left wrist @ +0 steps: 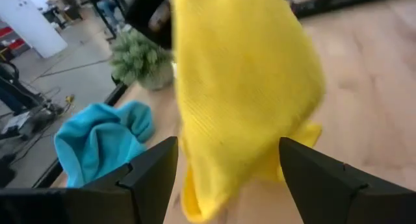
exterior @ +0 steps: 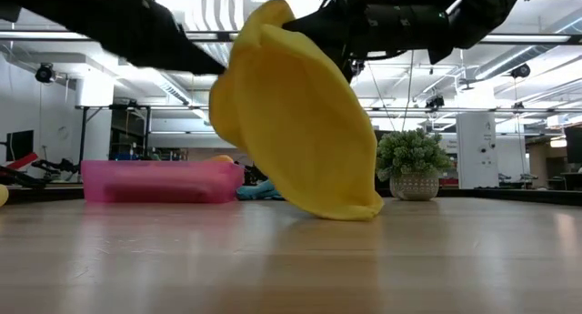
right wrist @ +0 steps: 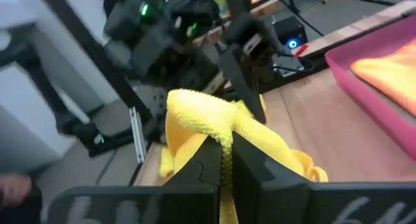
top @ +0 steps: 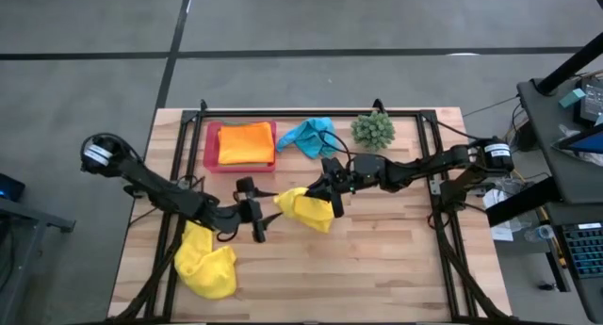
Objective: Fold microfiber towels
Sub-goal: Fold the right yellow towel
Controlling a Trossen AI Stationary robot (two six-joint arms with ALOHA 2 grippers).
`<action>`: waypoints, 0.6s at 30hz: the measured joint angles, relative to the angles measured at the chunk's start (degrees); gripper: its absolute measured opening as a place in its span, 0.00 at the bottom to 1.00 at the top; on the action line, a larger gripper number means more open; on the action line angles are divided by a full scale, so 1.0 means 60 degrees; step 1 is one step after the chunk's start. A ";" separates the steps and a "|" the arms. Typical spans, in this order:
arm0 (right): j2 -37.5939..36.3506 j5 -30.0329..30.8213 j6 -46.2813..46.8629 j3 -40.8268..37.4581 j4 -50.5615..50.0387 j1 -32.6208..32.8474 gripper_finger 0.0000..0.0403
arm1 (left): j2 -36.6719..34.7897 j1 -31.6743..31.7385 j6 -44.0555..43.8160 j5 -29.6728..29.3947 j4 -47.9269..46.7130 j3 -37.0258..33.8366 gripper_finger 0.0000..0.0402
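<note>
Step in hand: folding one yellow towel point(top: 309, 209), by my read; it hangs from the right gripper point(top: 332, 195), lower edge brushing the table point(top: 396, 259).
Right gripper: fingers pinched shut on the towel's top edge, just in front of the pink tray point(top: 212, 146) and to its right.
Left gripper point(top: 256, 212): fingers spread apart, holding nothing, just left of the hanging towel and in front of the tray.
Next move, as judged: the spread fingers need to find a free corner or edge of the hanging cloth, so the two arms can stretch it flat and lay it down to double over.
Pink tray: holds the orange towel point(top: 246, 143), lying flat and apparently folded.
Turquoise towel point(top: 308, 136): crumpled on the table just right of the tray, not in it.
Second yellow towel point(top: 205, 264): heaped well in front of the tray, near the table's front edge.
Plant ball point(top: 373, 129): right of the tray, beyond the turquoise towel.
Light green towel: its edges show under the orange towel in the pink tray.
</note>
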 joint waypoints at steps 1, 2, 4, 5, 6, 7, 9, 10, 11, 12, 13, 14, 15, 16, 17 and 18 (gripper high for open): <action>0.0000 0.0051 0.0094 0.0000 0.0038 -0.0001 0.02 | 0.0153 0.0013 0.0000 0.0001 0.0003 -0.0001 0.63; 0.0000 0.0111 0.0131 0.0000 0.0099 -0.0001 0.02 | 0.0312 0.0050 -0.0009 0.0001 0.0035 -0.0001 0.63; 0.0000 0.0127 0.0135 0.0000 0.0120 -0.0001 0.02 | 0.0590 0.0102 -0.0050 -0.0032 0.0040 -0.0005 0.62; 0.0000 0.0127 0.0137 0.0000 0.0123 -0.0001 0.02 | 0.0720 0.0140 -0.0053 -0.0067 0.0075 -0.0005 0.62; 0.0000 0.0129 0.0134 0.0000 0.0117 -0.0001 0.02 | 0.0840 0.0179 -0.0057 -0.0153 0.0085 0.0007 0.62; 0.0000 0.0140 0.0133 0.0000 0.0117 -0.0001 0.02 | 0.0949 0.0222 -0.0061 -0.0262 0.0107 0.0025 0.61; 0.0000 0.0172 0.0127 0.0000 0.0117 -0.0001 0.02 | 0.1080 0.0287 -0.0064 -0.0381 0.0317 0.0047 0.59; 0.0000 0.0188 0.0090 0.0000 0.0115 -0.0001 0.02 | 0.1113 0.0302 -0.0063 -0.0401 0.0432 0.0054 0.58; 0.0000 0.0192 0.0064 0.0000 0.0112 -0.0001 0.02 | 0.1123 0.0302 -0.0063 -0.0411 0.0492 0.0057 0.57; 0.0000 0.0192 0.0039 0.0000 0.0110 -0.0001 0.02 | 0.1123 0.0299 -0.0051 -0.0424 0.0492 0.0057 0.56; 0.0000 0.0192 0.0016 0.0000 0.0111 -0.0001 0.02 | 0.1123 0.0295 -0.0039 -0.0465 0.0492 0.0057 0.55; 0.0000 0.0192 0.0010 0.0000 0.0110 -0.0001 0.02 | 0.1116 0.0291 -0.0039 -0.0527 0.0492 0.0057 0.54; 0.0000 0.0192 0.0006 0.0000 0.0110 -0.0001 0.02 | 0.1059 0.0281 -0.0037 -0.0588 0.0471 0.0057 0.53; 0.0000 0.0192 0.0004 0.0000 0.0099 -0.0001 0.02 | 0.0991 0.0255 -0.0035 -0.0603 0.0478 0.0057 0.53; 0.0000 0.0192 0.0003 0.0000 0.0056 -0.0001 0.02 | 0.0926 0.0250 -0.0032 -0.0621 0.0537 0.0060 0.52; 0.0000 0.0192 -0.0001 0.0000 0.0019 -0.0001 0.02 | 0.0845 0.0245 -0.0026 -0.0619 0.0554 0.0067 0.52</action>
